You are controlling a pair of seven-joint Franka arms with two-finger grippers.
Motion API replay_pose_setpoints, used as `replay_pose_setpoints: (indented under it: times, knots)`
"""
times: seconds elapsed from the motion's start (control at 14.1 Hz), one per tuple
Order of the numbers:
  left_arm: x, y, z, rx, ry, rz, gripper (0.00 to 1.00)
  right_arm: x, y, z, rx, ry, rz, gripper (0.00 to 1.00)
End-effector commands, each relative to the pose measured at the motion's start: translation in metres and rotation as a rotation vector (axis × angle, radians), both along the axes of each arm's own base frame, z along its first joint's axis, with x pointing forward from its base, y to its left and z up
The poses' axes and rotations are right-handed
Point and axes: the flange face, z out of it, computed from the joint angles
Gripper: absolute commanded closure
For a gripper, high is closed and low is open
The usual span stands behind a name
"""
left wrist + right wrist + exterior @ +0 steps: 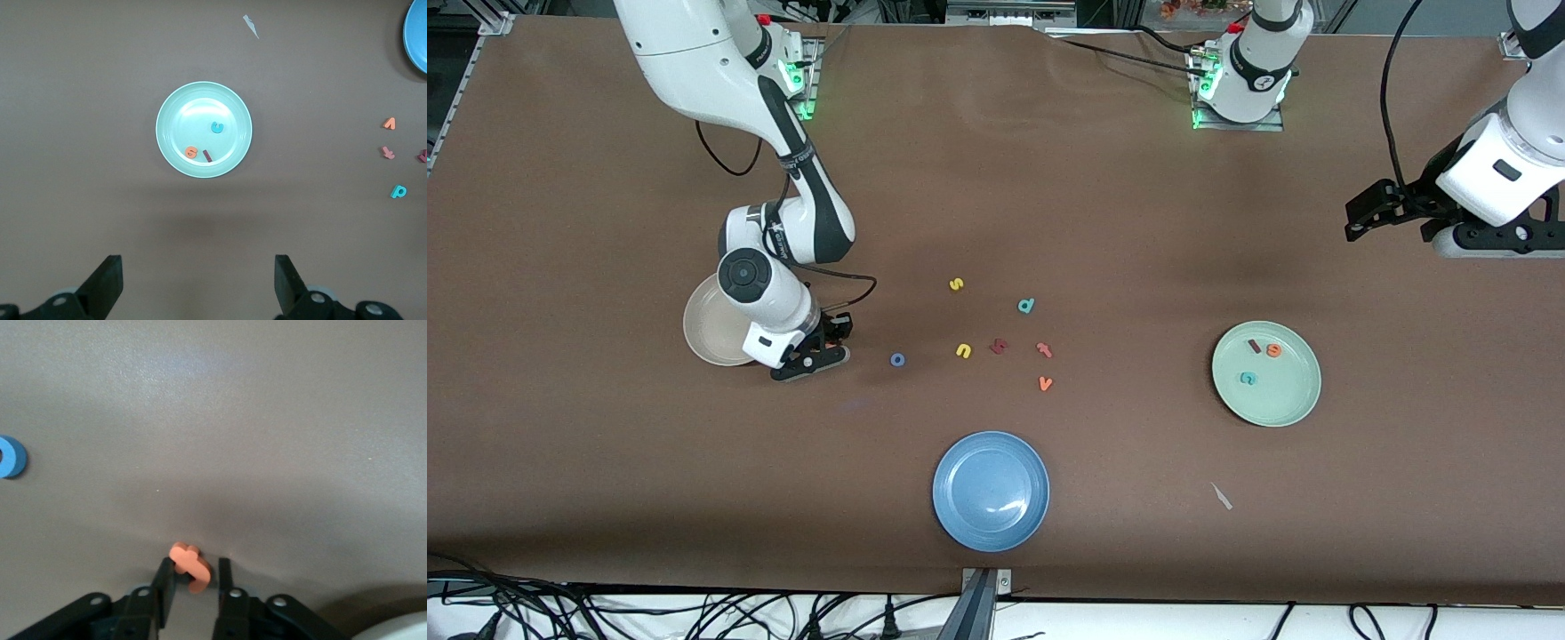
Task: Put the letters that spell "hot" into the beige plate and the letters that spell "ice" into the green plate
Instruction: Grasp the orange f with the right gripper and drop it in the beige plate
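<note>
While the green plate [1303, 396] already holds i, c and e, the right claw [193, 577] pinches the orange t [189, 564] at the beige plate's [698, 333] three o'clock; the blue o [897, 359] lies on the bench, the left claw [197, 283] waits wide open.

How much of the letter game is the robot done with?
"Ice" looks done: the i, c and e lie in the green plate. Now the right pincer, down beside the beige plate, has its fingers around the orange t. Left to do: the blue o sits on the table. I can't spot the h. The left pincer waits open, up high.
</note>
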Motion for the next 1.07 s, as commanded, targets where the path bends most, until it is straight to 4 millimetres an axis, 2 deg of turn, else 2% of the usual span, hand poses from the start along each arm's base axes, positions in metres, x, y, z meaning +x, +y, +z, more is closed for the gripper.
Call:
replay_pose_setpoints:
  times: [0.0,0.14,0.21,0.43,0.5,0.64,0.78,0.99]
  knots:
    - [-0.013,0.002,0.004,-0.022,-0.016,-0.014,0.0,0.004,0.002,-0.002,0.02,0.001,0.011,0.83]
    - [-0.018,0.0,-0.003,-0.018,-0.001,-0.019,0.0,0.003,0.006,-0.002,0.04,0.004,-0.005,0.88]
    - [-0.017,-0.004,-0.002,-0.019,-0.002,-0.023,0.0,0.003,0.006,-0.002,0.044,0.007,-0.012,0.98]
    - [-0.011,-0.002,-0.01,-0.019,0.013,-0.02,0.0,0.004,0.006,0.005,0.046,0.026,-0.023,1.0]
    - [-0.008,0.001,-0.009,-0.02,0.016,-0.014,0.0,0.013,0.002,0.017,0.047,0.044,-0.029,1.0]
    - [-0.006,0.0,-0.008,-0.021,0.014,-0.013,0.0,0.028,-0.031,0.045,0.041,0.094,-0.076,1.0]
    - [-0.006,0.0,-0.008,-0.021,0.016,-0.013,0.0,0.026,-0.046,0.064,0.044,0.104,-0.106,1.0]
    - [-0.003,0.001,-0.005,-0.02,0.028,-0.012,0.0,0.012,-0.085,0.065,0.032,0.115,-0.126,1.0]
